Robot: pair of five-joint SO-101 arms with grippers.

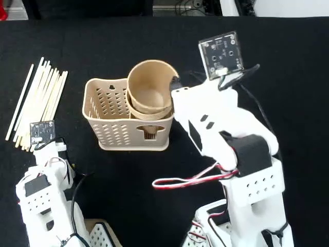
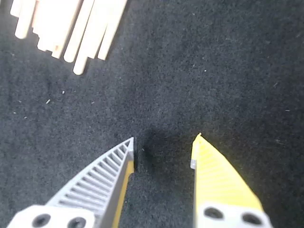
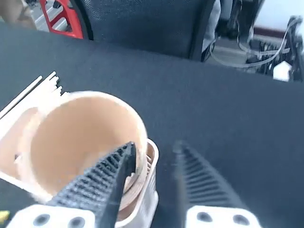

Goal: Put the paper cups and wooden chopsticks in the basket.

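A tan basket (image 1: 110, 131) stands mid-table with stacked paper cups (image 1: 149, 90) in its right compartment. The top cup (image 3: 71, 137) sits upright above the basket wall (image 3: 147, 209). My right gripper (image 3: 154, 145) is open astride the cup's rim, one finger inside the cup and the other outside the basket; from above it (image 1: 175, 84) is at the cup's right edge. Wooden chopsticks (image 1: 38, 103) lie in a loose bundle at the table's left. My left gripper (image 2: 165, 141) hovers open over bare cloth, a short way from the chopstick ends (image 2: 71, 23).
Black cloth covers the table (image 1: 288, 62). The basket's left compartment (image 1: 105, 100) holds nothing visible. The right arm's body and red-white cables (image 1: 190, 180) lie right of the basket. A chair and cables stand behind the table (image 3: 142, 23).
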